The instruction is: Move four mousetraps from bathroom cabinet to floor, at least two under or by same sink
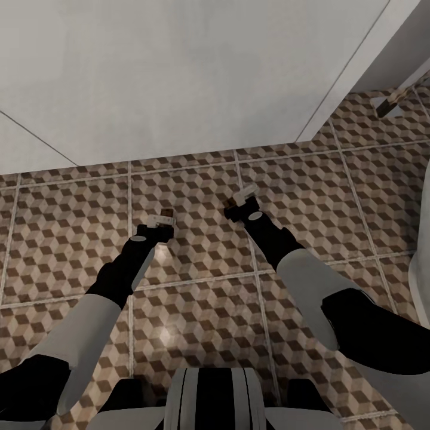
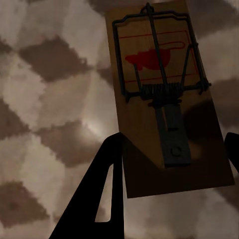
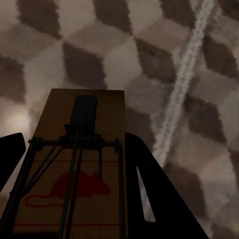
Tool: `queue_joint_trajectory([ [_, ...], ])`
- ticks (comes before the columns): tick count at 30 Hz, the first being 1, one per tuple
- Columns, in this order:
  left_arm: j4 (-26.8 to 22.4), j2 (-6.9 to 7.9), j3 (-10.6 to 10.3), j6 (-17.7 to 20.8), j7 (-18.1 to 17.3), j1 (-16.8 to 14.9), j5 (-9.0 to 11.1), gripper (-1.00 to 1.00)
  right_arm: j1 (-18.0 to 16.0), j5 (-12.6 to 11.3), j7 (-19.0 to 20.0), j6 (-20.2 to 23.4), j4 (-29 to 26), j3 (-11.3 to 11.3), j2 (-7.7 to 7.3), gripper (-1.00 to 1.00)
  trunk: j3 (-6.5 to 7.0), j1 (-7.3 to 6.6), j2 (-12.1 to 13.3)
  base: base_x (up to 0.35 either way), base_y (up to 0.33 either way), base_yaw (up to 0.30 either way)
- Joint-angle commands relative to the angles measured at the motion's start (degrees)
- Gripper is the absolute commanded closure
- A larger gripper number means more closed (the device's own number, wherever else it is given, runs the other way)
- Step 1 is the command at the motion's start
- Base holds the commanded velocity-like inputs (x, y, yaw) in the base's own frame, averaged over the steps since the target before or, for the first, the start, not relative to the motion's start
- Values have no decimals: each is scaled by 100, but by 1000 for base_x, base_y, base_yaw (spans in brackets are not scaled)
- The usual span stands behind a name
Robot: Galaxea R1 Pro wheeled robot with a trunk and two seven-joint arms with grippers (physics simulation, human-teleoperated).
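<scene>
The left hand (image 2: 169, 164) grips a flat brown wooden mousetrap (image 2: 164, 99) printed with a red mouse silhouette; the right hand (image 3: 74, 164) grips another (image 3: 79, 189), both above the cube-patterned tiled bathroom floor (image 1: 197, 322). No lettering is legible.

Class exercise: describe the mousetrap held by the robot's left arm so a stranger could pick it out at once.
Start at the cube-patterned floor below the white wall. Two black arms reach over it; the left gripper clamps a flat wooden mousetrap. Unlike the right gripper's trap, it is gripped at the plain end, its red mouse print outward.
</scene>
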Motion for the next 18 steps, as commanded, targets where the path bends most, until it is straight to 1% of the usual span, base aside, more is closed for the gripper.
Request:
queue_joint_trajectory([
  [1, -9, 3, -18, 29, 39, -2, 13, 100, -1, 50, -19, 35, 0, 19, 0, 100, -3, -1, -1, 0, 0, 0],
  [5, -11, 6, -29, 28, 39, -2, 13, 100, -1, 50, -17, 23, 131, 23, 0, 100, -3, -1, -1, 0, 0, 0],
  [10, -11, 11, -34, 27, 39, -2, 13, 100, -1, 50, -17, -170, 306, 25, 0, 100, -3, -1, -1, 0, 0, 0],
  [18, -12, 12, -43, 27, 39, -2, 13, 100, -1, 50, -17, -263, 349, 22, 0, 100, -3, -1, -1, 1, 0, 0],
])
